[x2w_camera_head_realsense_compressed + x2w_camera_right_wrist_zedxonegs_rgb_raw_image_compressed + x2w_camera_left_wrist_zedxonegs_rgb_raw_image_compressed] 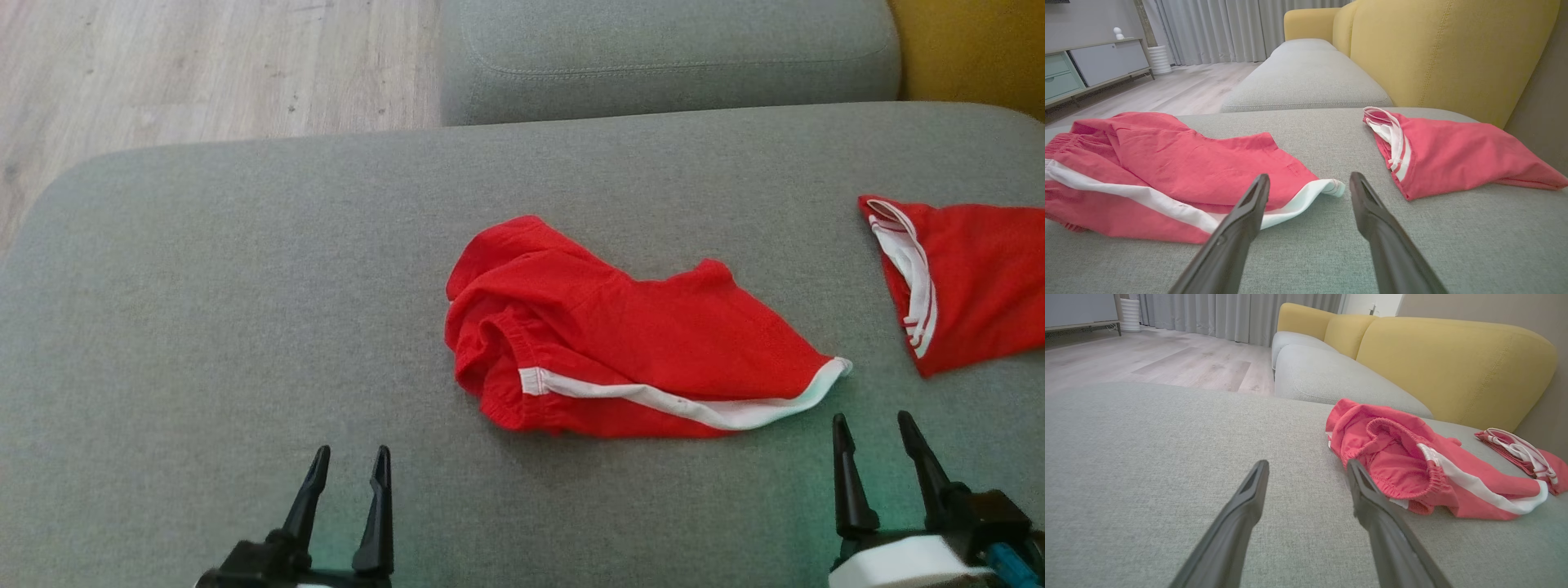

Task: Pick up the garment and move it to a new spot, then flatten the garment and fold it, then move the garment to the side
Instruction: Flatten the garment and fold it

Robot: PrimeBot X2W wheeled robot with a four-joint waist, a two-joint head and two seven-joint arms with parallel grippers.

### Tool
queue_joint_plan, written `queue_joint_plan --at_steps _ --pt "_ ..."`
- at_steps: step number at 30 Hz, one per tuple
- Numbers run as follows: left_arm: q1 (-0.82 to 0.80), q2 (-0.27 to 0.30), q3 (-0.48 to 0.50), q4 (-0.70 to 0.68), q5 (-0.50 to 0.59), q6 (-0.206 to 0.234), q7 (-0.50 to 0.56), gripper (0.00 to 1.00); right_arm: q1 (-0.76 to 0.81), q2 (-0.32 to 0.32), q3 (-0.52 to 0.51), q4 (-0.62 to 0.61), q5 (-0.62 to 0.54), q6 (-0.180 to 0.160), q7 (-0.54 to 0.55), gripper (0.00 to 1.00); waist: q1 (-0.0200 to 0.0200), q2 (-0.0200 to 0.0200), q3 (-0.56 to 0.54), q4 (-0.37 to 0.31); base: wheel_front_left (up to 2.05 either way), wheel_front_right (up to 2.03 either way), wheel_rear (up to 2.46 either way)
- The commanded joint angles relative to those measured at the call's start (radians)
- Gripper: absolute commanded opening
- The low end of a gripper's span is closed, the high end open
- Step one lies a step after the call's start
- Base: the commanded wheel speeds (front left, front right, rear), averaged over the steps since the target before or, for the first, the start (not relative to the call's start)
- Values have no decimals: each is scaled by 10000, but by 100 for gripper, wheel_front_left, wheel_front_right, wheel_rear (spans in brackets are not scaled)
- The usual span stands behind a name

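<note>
Garment [637, 343]: thin red cloth, matt, creased, with smoother white trim (waistband puckered by elastic). Sofa seat [245, 327]: grey woven cloth, slightly rough. Backrest [1453, 367]: yellow fabric, finer weave. Floor [204, 65]: pale wood grain, low sheen. Left gripper [353, 453]: dark, matt, plastic-looking.

Soft, even light, faint shadows, wide-angle stretch at wrist-view edges

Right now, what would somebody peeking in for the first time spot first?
The bright red shorts with a white stripe, crumpled in the middle of the grey cushion. Another red garment lies apart at the right edge. Near the camera, the left hand and right hand are open and empty.
</note>
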Motion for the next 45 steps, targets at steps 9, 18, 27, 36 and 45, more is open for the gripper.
queue_joint_plan --at_steps 9,18,27,36,45 --pt "-718 -20 -820 -188 -156 -168 -109 100 -886 -106 157 182 255 67 -112 100 0 0 241 -197 0 0 0" --pt "-1895 -20 -2466 -63 -1088 -306 648 100 -2734 -106 292 1406 535 67 1663 100 0 0 748 -375 0 0 0" --pt "-2911 -20 -3446 295 -1552 -328 1280 100 -3868 -106 260 2474 1318 67 3814 100 0 0 1360 -248 0 0 0" --pt "-3393 -20 -3672 407 -1704 -235 1389 100 -4177 -106 28 2388 1804 67 4347 100 0 0 1573 -257 0 0 0" --pt "-3667 -20 -3793 540 -1829 -191 1376 100 -4285 -116 -73 2065 1717 67 4924 100 0 0 1667 -334 0 0 0"
